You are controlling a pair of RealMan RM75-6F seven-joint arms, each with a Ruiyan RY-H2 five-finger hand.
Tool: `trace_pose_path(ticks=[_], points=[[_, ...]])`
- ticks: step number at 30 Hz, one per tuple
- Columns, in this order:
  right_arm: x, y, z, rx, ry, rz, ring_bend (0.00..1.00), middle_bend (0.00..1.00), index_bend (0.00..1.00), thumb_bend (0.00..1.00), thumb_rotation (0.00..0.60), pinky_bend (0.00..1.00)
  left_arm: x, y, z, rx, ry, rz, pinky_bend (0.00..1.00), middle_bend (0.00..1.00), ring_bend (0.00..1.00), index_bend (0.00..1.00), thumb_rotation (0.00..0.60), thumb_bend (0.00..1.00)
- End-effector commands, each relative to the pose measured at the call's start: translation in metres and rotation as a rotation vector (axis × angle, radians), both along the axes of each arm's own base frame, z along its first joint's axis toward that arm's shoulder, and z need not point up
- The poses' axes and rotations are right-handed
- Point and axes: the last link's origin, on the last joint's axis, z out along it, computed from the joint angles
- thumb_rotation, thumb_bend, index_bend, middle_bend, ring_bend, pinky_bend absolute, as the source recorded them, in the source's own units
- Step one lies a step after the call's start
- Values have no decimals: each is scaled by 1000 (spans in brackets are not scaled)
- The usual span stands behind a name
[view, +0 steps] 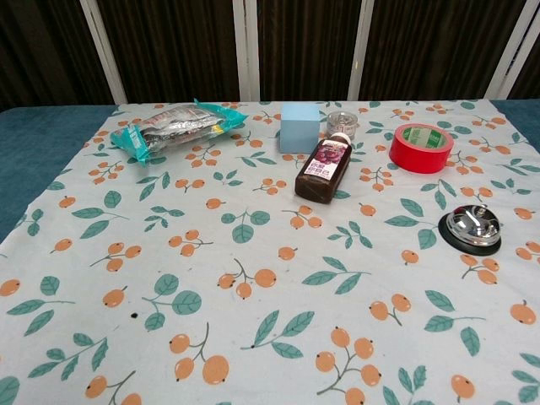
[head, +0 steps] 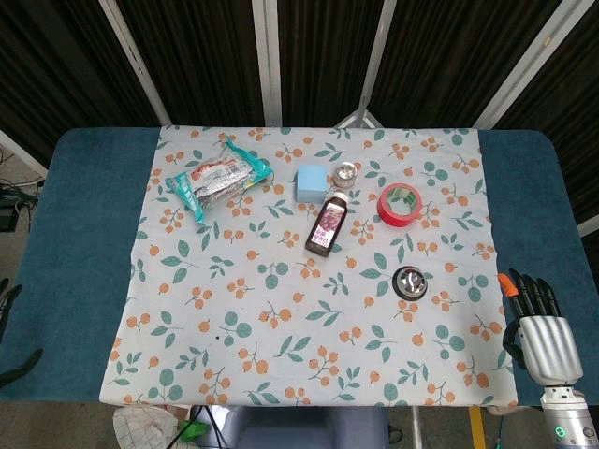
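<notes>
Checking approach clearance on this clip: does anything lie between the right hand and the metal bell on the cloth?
Nothing visible does. The right hand holds nothing at the table's near right edge, and only bare floral cloth separates it from the metal bell. The red tape roll lies farther back.

On the flowered tablecloth (head: 281,355) lie six loose things, one of each kind: one teal and silver snack packet (head: 217,180), one pale blue box (head: 312,181), one small clear jar (head: 345,174), one dark juice bottle (head: 328,224) lying on its side, one roll of red tape (head: 401,204), and one shiny metal bell on a black base (head: 411,281). There is one cloth and one blue-topped table (head: 84,224) under it. Of the robot itself, one hand (head: 541,329) shows, at the right edge in the head view only.
</notes>
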Motion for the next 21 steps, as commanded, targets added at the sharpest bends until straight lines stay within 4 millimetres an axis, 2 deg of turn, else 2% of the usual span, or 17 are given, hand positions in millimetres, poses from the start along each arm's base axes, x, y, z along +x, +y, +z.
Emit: trace_pose_path(ticks=[1, 14, 21], points=[[0, 0, 0, -4, 0, 0, 0, 0, 23, 926, 600, 0, 0, 0, 1, 1, -2, -2, 90, 0, 0, 71, 600, 295], [1, 2, 0, 5, -15, 13, 0, 0, 23, 926, 600, 0, 1, -4, 0, 3, 0, -14, 90, 0, 0, 71, 600, 295], [3, -2, -8, 38, -11, 29, 0, 0, 23, 926, 600, 0, 2, -1, -3, -6, 3, -7, 90, 0, 0, 72, 600, 295]])
